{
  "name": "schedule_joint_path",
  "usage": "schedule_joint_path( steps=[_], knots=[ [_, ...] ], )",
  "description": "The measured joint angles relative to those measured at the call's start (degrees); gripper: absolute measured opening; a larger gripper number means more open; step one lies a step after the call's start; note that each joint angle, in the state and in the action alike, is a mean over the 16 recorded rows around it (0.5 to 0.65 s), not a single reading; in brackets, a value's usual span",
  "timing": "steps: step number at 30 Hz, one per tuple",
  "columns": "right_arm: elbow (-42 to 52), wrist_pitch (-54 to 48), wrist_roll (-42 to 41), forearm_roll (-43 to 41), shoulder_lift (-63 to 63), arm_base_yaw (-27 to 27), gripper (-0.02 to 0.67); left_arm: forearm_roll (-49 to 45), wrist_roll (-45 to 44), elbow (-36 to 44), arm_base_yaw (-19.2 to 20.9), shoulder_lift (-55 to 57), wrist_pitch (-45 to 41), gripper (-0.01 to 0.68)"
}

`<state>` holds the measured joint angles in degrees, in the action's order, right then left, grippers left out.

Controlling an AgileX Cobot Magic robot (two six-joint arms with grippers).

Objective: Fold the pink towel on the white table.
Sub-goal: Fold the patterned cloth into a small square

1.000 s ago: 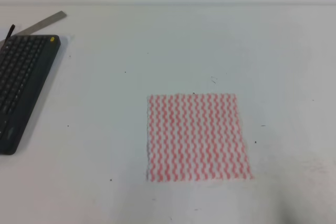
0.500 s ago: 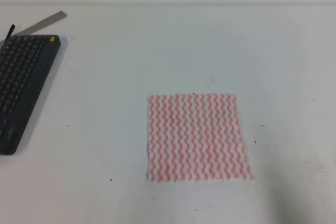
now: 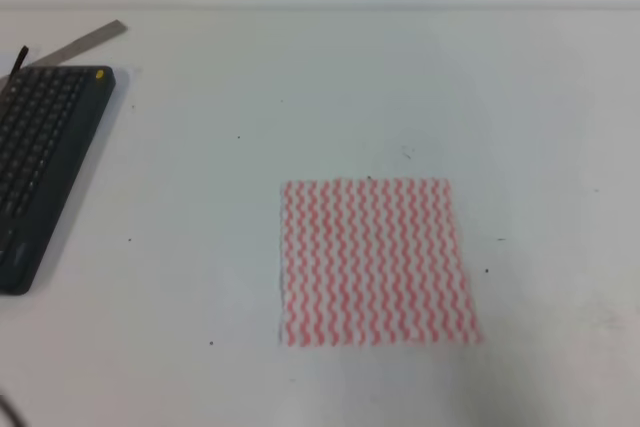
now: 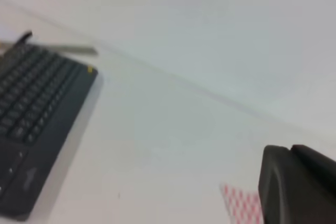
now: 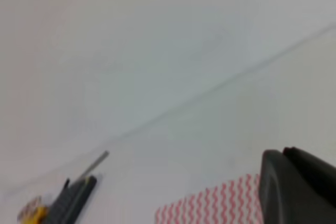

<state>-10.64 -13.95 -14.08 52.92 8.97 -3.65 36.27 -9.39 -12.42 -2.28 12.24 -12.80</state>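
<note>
The pink towel [image 3: 375, 262] lies flat and spread out as a square on the white table [image 3: 300, 87], right of centre in the high view. Neither gripper shows in that view. In the left wrist view a dark part of my left gripper [image 4: 298, 187] fills the lower right corner, with a corner of the towel [image 4: 240, 204] just left of it. In the right wrist view a dark part of my right gripper [image 5: 296, 187] sits at the lower right, with the towel just left of it. Nothing shows how either gripper's jaws stand.
A dark grey keyboard [image 3: 40, 162] lies along the table's left edge, with a grey metal ruler [image 3: 85, 42] behind it. A white wall runs behind the table's far edge. Small dark specks dot the tabletop.
The towel and keyboard have not moved. A faint shadow at the bottom right of the high view has faded, and a thin dark edge now shows at its bottom left corner.
</note>
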Motion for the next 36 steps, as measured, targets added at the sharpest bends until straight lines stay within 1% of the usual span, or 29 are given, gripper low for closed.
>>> schedule_joint_path(
  steps=[5,10,15,20,27,32,36],
  knots=[
    [-6.8,-8.4,0.0,-5.0,8.6,0.0,-0.021,0.6,-5.4,-8.5,0.0,12.2,-7.9,-0.004],
    [-11.9,-15.4,-0.1,-9.0,16.2,0.0,-0.021,2.9,-13.4,-15.4,-0.4,23.7,-14.6,-0.004],
    [-14.1,-19.6,-0.4,-10.2,20.2,0.0,-0.021,6.0,-20.6,-19.0,-2.4,30.6,-16.7,-0.003],
    [-15.2,-22.0,-1.4,-9.4,23.1,0.0,-0.02,8.7,-25.0,-19.8,-6.7,33.5,-13.9,-0.003],
    [-17.7,-24.5,-5.3,-4.8,28.4,-1.4,-0.02,10.0,-26.7,-19.8,-16.0,36.4,-6.1,-0.003],
    [-19.5,-24.5,-8.0,-0.5,32.7,-4.3,-0.019,10.2,-26.7,-19.9,-21.5,38.9,-1.4,-0.003],
    [-20.4,-23.3,-9.6,2.7,35.7,-8.0,-0.019,10.4,-26.8,-19.9,-24.3,40.9,0.9,-0.003]
  ],
)
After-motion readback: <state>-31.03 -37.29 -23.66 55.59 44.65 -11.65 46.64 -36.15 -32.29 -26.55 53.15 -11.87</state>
